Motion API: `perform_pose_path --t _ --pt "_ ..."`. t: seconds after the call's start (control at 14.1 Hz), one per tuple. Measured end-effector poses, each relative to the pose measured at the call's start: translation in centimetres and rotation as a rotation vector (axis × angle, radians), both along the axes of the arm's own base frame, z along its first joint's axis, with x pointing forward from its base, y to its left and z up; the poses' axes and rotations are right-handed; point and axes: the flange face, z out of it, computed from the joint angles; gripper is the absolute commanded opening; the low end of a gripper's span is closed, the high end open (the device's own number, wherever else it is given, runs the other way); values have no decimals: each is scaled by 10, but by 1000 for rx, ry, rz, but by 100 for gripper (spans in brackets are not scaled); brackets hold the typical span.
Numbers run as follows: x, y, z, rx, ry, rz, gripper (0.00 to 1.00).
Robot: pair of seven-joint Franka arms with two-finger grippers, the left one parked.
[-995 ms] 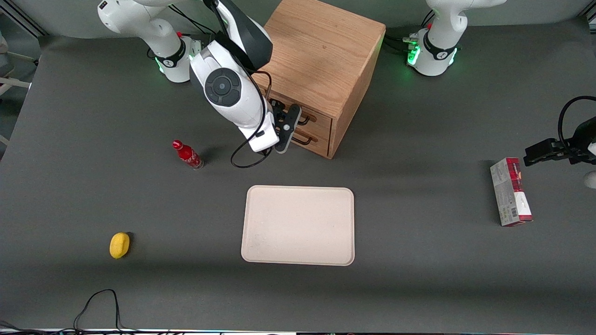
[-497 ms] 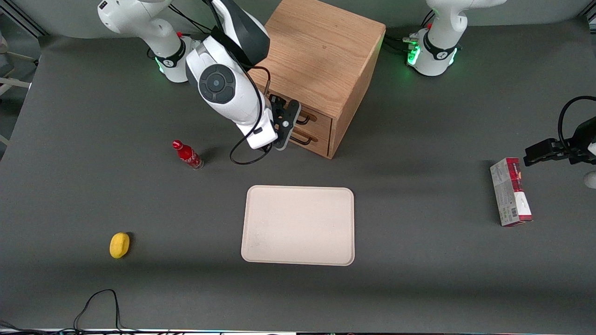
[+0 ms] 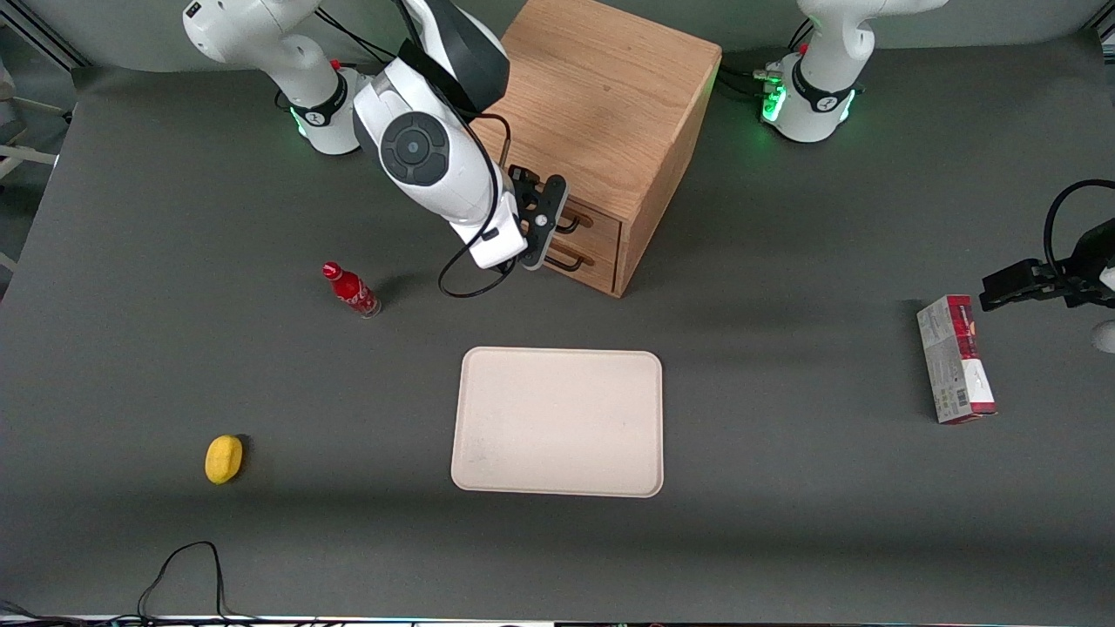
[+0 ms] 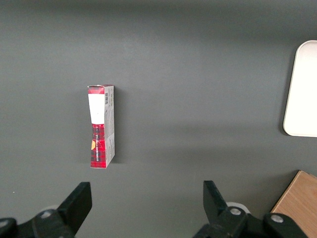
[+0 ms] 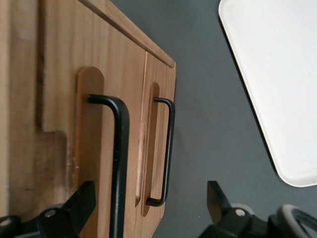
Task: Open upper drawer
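Upper drawer: the upper drawer (image 3: 595,221) sits in the front of the oak cabinet (image 3: 601,113), above the lower drawer (image 3: 588,261); its front lies flush with the cabinet face, so it is shut.
Handle: the thin black bar handle (image 5: 118,163) of the upper drawer stands off a rounded recess in the wood; the lower drawer's handle (image 5: 166,151) runs alongside it.
Gripper: the gripper (image 3: 542,225) hangs right in front of the upper drawer. Its fingers (image 5: 81,201) are spread wide, with the upper handle running between them; no finger touches the bar, and nothing is held.
Tray: a pale tray (image 3: 557,422) lies flat on the table, nearer the front camera than the cabinet, apart from it.
Bottle: a small red bottle (image 3: 351,290) stands toward the working arm's end, near the arm's dangling cable.
Lemon: a yellow lemon (image 3: 224,458) lies nearer the camera than the bottle, well apart.
Box: a red and white box (image 3: 955,358) lies toward the parked arm's end.
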Motion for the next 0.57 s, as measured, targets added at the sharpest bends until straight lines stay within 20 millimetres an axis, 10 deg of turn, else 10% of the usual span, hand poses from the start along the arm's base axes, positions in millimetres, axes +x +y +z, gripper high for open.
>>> perform_pose_path --t 0.57 --pt "13 -10 -23 -37 20 -55 100"
